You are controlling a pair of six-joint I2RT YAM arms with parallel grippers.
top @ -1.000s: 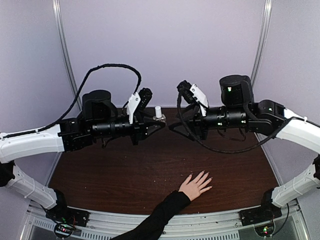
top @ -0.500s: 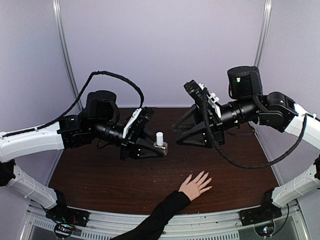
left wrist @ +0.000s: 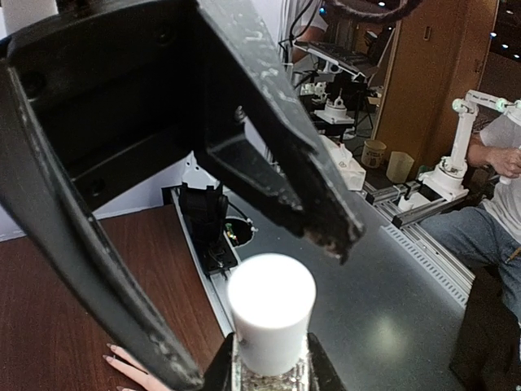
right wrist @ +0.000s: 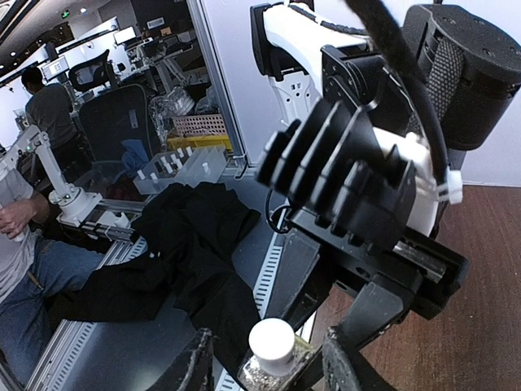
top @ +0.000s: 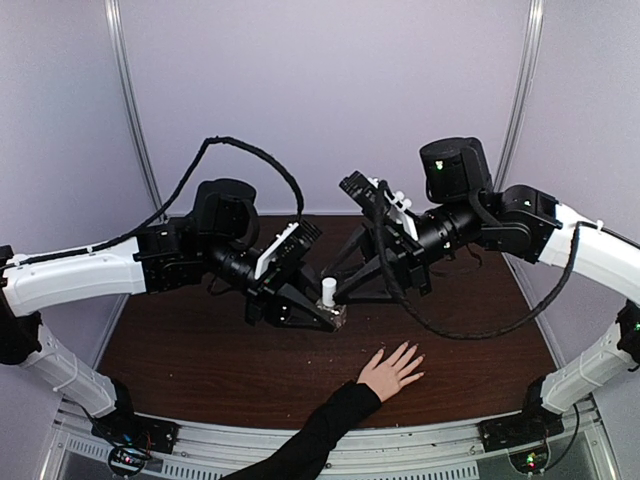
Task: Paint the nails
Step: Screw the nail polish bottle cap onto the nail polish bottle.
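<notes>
A light-skinned hand in a black sleeve lies flat on the brown table, fingers spread, its tiny pale nails pointing right and away. Above and left of it my left gripper is shut on a small clear glass bottle with a white cap, held upright. My right gripper comes in from the right and stands open, its fingers on either side of the cap with a gap on both sides. The left wrist view shows the cap close up and fingertips of the hand at the bottom.
The brown table ends at a metal rail along the near edge. Grey walls with upright posts enclose the back and sides. A black cable loops over the left arm.
Both arms have swung toward the near edge and the middle. The left one carried the bottle toward the near edge and slightly rightward. The right gripper moved left around the cap and its jaws narrowed. The hand stayed still.
</notes>
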